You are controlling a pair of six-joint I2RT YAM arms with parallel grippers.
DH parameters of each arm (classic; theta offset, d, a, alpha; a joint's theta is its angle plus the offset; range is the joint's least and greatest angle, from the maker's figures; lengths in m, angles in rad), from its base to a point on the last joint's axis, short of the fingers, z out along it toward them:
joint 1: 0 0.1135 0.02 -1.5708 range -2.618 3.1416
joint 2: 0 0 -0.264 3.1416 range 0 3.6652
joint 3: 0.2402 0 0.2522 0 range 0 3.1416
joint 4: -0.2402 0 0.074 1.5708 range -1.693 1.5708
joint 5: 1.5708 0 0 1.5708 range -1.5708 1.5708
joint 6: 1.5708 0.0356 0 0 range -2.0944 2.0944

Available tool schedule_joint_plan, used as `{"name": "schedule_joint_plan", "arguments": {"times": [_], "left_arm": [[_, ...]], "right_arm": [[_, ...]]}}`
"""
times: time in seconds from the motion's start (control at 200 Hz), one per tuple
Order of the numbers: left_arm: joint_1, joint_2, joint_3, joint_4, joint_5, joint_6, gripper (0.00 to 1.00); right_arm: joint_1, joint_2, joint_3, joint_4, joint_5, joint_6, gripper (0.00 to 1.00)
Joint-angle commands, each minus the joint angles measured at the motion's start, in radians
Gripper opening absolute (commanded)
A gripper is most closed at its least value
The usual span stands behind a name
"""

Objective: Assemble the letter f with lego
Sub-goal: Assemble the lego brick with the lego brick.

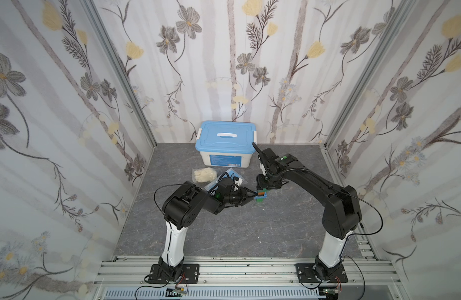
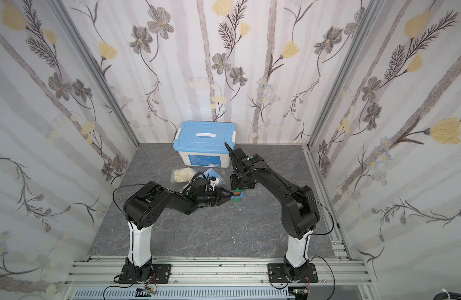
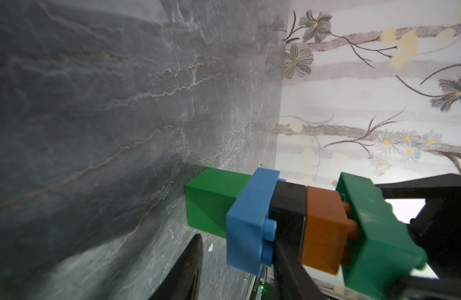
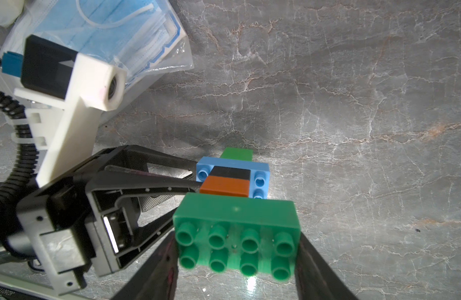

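Observation:
The lego stands as one stack point(image 1: 261, 196) point(image 2: 237, 195) at mid-table: small green brick point(image 3: 211, 202) on the table, then blue point(image 3: 250, 215), black point(image 3: 289, 200) and orange point(image 3: 323, 226). A long green brick point(image 4: 237, 213) rests on the orange studs, which still show under it. My right gripper point(image 4: 237, 241) is shut on that green brick's two ends from above. My left gripper point(image 3: 236, 236) comes in from the side and straddles the blue brick's overhanging end. One finger lies on its studs, and a small gap shows at the other finger.
A blue-lidded white box point(image 1: 225, 137) stands at the back wall. In front of it lie a bag of cream gloves point(image 1: 204, 174) and a pack of blue face masks point(image 4: 107, 33), partly under my left arm. Aluminium rails point(image 1: 237, 270) run along the front edge.

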Motion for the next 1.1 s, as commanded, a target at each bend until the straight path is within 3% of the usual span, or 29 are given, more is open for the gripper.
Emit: {"name": "schedule_joint_plan", "arguments": {"times": [0.0, 1.094], "left_arm": [[-0.001, 0.003, 0.0, -0.011, -0.012, -0.004, 0.44], [-0.001, 0.003, 0.005, -0.033, -0.024, -0.007, 0.44]], "right_arm": [[0.0, 0.023, -0.006, -0.017, -0.002, 0.0, 0.53], [-0.019, -0.029, -0.088, 0.04, 0.024, -0.01, 0.5]]}}
